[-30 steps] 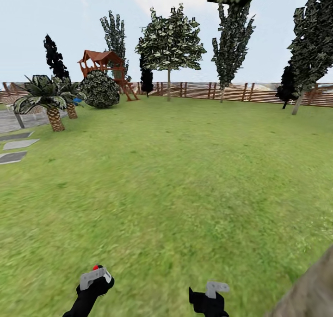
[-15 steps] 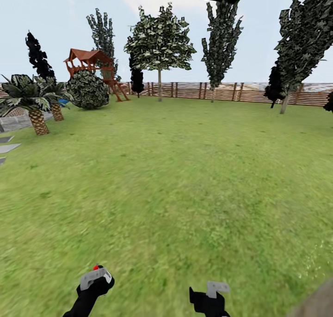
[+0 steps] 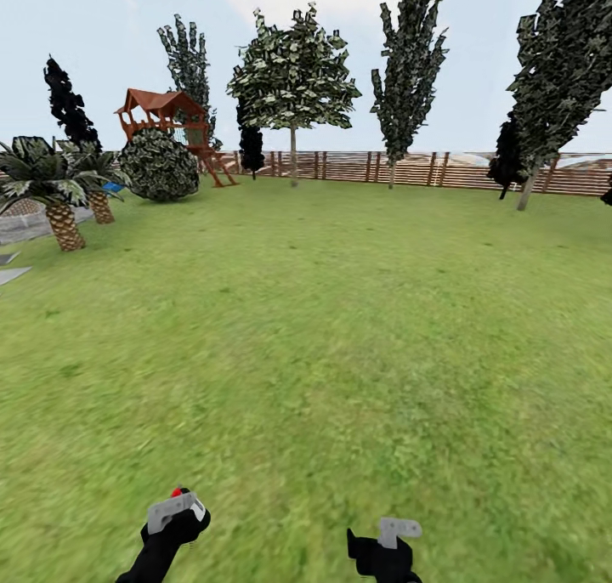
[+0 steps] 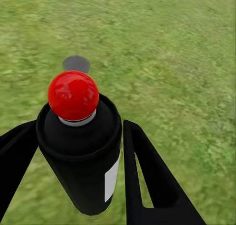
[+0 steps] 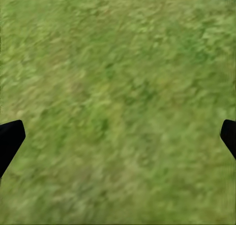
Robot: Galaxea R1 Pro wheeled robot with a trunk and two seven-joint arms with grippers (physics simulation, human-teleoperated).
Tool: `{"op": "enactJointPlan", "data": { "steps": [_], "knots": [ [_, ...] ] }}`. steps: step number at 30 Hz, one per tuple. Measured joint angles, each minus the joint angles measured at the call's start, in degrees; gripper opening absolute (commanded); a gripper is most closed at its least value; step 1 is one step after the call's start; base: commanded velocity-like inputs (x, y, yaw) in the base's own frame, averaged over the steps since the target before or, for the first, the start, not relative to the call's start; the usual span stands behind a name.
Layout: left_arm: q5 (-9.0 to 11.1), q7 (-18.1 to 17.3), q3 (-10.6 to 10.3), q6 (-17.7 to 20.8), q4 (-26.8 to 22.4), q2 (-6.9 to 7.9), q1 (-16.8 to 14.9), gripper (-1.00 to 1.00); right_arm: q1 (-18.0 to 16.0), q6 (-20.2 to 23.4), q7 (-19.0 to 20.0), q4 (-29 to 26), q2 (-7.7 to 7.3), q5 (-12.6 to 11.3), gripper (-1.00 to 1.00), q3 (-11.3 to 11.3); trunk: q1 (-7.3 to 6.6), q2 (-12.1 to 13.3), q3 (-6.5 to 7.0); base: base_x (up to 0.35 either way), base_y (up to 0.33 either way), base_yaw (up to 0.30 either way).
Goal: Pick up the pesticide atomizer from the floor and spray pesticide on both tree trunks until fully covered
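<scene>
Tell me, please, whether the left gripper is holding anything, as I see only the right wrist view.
Observer: Yes, the left gripper is closed on a black cylindrical spray can with a round red top.
Operator: Thank you. Is a tree anywhere ahead?
Observer: A broad-crowned tree with a straight pale trunk stands far across the green grass lawn, just before the brown slatted wooden fence.

The garden [image 3: 340,311] is covered in rough, matt grass. A fence [image 3: 442,168] of brown wooden slats is seen at its far edge. A matt black can [image 4: 86,161] with a glossy red, plastic-looking ball top [image 4: 73,95] is gripped between the smooth black fingers [image 4: 147,180] of the left tool [image 4: 78,176].
</scene>
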Motion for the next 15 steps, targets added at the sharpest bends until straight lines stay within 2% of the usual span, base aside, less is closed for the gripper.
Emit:
{"op": "enactJointPlan", "data": {
  "steps": [15],
  "knots": [
    [-0.05, 0.22, -0.06, 0.00, 0.07, 0.00, 0.00, -1.00, 0.00, -0.04, 0.02, 0.15, 0.19, 0.19, 1.00, 0.31, 0.00, 0.00, 0.00, 0.339, 0.074, 0.000]
  ]
}}
